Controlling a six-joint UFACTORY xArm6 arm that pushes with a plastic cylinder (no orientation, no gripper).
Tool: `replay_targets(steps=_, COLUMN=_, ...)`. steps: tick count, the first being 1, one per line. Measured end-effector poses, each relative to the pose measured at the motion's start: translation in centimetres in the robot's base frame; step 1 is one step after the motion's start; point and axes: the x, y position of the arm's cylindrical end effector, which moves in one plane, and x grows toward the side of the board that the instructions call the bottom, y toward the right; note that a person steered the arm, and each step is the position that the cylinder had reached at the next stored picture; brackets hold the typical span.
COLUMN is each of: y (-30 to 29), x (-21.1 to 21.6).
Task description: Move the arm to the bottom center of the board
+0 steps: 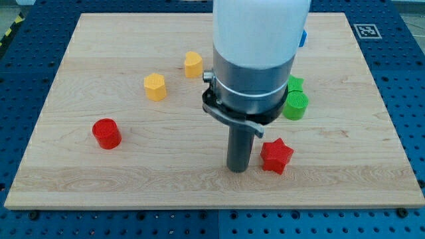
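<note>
My tip (238,168) rests on the wooden board (133,172) near its bottom centre. A red star block (276,155) lies just to the tip's right, very close or touching; I cannot tell which. A red cylinder (106,133) stands at the view's left. A yellow hexagon block (155,87) and a yellow heart-like block (193,64) lie above and left of the tip. A green cylinder (296,105) and another green block (295,83) sit to the right, partly hidden by the arm body (255,60). A blue block (303,38) peeks out behind the arm.
The board lies on a blue perforated table (405,79). A black-and-white marker tag (366,30) sits at the board's top right corner. The board's bottom edge runs just below the tip.
</note>
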Motion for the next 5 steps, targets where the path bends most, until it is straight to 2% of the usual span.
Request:
replay_targets(steps=2, y=-1.9, x=3.2)
replay_targets(steps=5, y=-2.8, x=3.2)
